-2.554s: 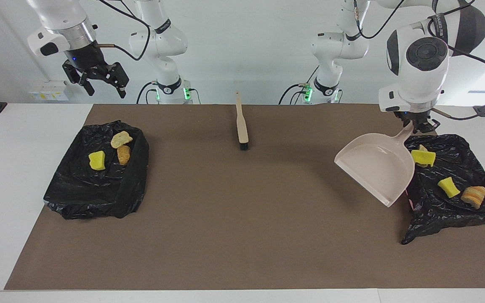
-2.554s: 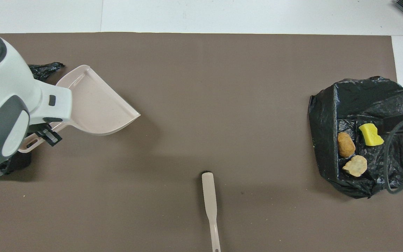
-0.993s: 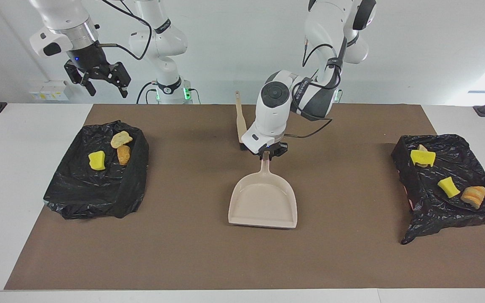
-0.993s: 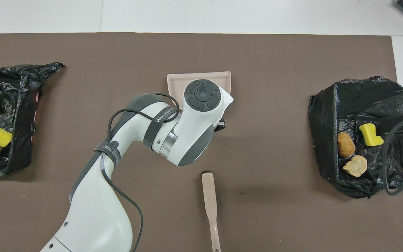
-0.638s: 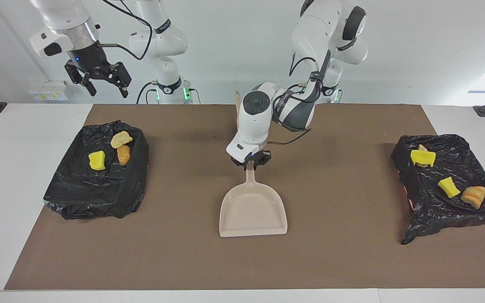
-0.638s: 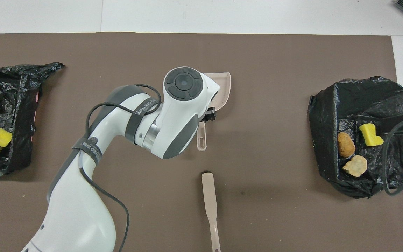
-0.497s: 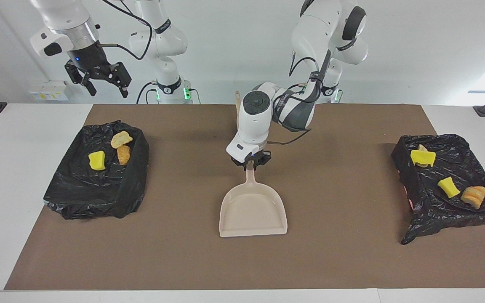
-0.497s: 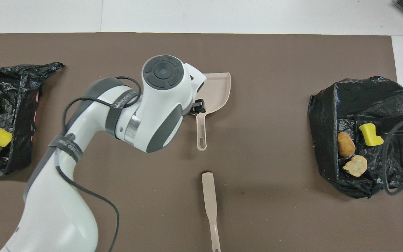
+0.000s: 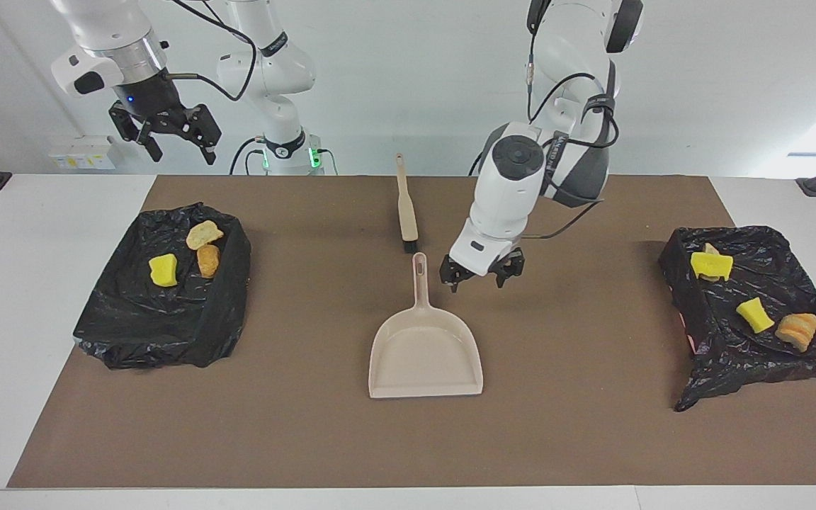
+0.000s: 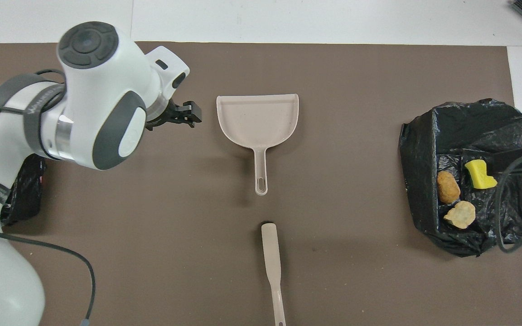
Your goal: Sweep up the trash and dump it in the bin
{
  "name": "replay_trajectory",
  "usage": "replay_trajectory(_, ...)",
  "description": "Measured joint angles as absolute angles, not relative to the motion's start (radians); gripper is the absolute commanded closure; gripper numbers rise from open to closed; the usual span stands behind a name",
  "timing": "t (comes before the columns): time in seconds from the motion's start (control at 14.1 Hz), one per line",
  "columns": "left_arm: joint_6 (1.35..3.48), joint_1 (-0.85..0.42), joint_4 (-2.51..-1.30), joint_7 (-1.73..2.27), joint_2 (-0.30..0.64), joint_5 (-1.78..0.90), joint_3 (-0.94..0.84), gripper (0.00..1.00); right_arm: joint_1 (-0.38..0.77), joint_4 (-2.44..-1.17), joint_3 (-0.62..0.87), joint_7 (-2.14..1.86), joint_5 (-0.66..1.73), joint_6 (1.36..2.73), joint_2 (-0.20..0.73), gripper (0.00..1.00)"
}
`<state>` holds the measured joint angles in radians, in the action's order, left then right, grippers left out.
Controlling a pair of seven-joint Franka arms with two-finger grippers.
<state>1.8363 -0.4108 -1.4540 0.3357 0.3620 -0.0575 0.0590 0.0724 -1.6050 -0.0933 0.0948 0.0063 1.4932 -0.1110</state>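
The beige dustpan (image 9: 426, 354) lies flat on the brown mat (image 9: 309, 425) at the table's middle, handle toward the robots; it also shows in the overhead view (image 10: 257, 118). My left gripper (image 9: 482, 273) is open and empty, well above the mat beside the dustpan's handle, toward the left arm's end. The trash lies in two black-bagged bins. The bin at the right arm's end (image 9: 153, 333) holds a yellow sponge chunk (image 9: 163, 270) and two bread lumps (image 9: 204, 234). The bin at the left arm's end (image 9: 734, 361) holds two yellow chunks (image 9: 711, 265) and two bread lumps (image 9: 797, 330). My right gripper (image 9: 163, 131) waits open, high up.
The beige brush (image 9: 406, 212) lies on the mat nearer to the robots than the dustpan, in line with its handle; it also shows in the overhead view (image 10: 272, 262). In the overhead view my left arm hides most of the bin at its end.
My left gripper carried the dustpan from the bin at the left arm's end to the table's middle, set it flat, let go and moved aside. The right arm has not moved.
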Motion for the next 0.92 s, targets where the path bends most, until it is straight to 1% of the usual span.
replay_trajectory(0.28,1.745,-0.282,-1.455,0.134,0.275,-0.058,0.063,0.0,0.072,-1.605,-0.093,0.095,0.006,1.493,-0.111,0.0)
replay_trajectory(0.57,1.653,-0.167,-1.456,-0.056,0.221,-0.059,0.065,0.0,0.072,-1.605,-0.093,0.095,0.006,1.493,-0.111,0.0)
replay_trajectory(0.71,1.615,-0.128,-1.457,-0.095,0.195,-0.059,0.066,0.0,0.072,-1.605,-0.093,0.095,0.006,1.493,-0.111,0.0)
replay_trajectory(0.92,1.546,-0.104,-1.466,-0.113,0.141,-0.059,0.066,0.0,0.072,-1.605,-0.093,0.095,0.006,1.493,-0.111,0.0)
